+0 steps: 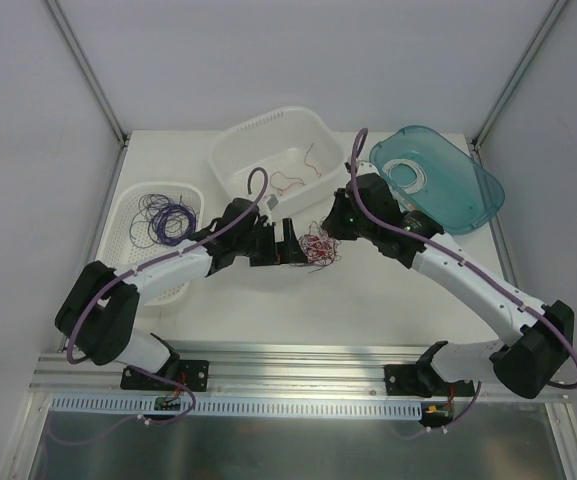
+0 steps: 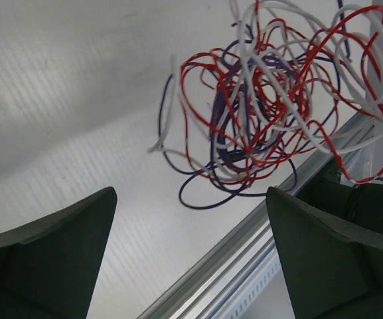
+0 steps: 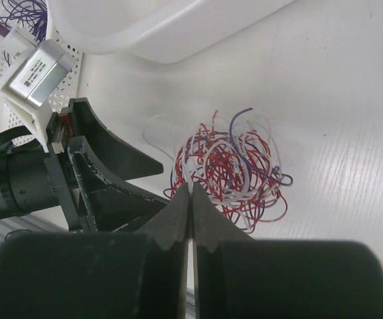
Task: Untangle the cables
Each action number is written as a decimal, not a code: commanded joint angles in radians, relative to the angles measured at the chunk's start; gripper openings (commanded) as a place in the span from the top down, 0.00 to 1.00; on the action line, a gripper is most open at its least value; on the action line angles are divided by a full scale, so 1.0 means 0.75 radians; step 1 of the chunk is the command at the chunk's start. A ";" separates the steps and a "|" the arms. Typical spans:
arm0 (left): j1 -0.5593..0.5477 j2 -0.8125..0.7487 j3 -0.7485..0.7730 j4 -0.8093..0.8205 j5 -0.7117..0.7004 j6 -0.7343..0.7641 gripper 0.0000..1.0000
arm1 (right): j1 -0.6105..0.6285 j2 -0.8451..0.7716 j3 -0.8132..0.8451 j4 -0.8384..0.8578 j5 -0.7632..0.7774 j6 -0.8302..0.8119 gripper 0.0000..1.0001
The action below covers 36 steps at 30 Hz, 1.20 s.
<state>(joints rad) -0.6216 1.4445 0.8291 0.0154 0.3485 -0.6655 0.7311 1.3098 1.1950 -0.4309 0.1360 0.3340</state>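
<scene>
One white strand of cables (image 3: 228,169) sat pinched in closed right end effector (image 3: 190,191); left end effector (image 2: 190,222) gaped, empty. Risk: unanchored cables could drag along, tighten.

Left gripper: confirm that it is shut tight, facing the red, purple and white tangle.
Wrong: the left gripper is wide open, not shut. The left wrist view shows its fingers far apart. It does face the red, purple and white tangle.

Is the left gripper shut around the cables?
No, the left gripper is wide open in its wrist view, and the cables lie ahead of it, outside its grasp.
</scene>
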 commanded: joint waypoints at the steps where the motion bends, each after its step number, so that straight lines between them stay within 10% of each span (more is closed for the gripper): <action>1: -0.024 0.023 0.054 0.175 0.059 -0.006 0.03 | 0.015 -0.049 0.049 -0.064 0.015 -0.032 0.99; 26: -0.053 0.244 -0.128 0.812 0.149 -0.352 0.15 | 0.074 -0.129 -0.080 0.127 0.019 0.148 0.99; 30: -0.053 0.283 -0.122 0.865 0.153 -0.426 0.24 | 0.089 -0.139 -0.098 0.145 0.009 0.176 0.99; 36: -0.053 0.312 -0.140 0.912 0.137 -0.477 0.64 | 0.097 -0.165 -0.092 0.129 0.009 0.166 0.99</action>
<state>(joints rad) -0.6548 1.6722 0.7368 0.6186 0.4450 -0.9905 0.7975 1.2362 1.1152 -0.3782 0.1486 0.4419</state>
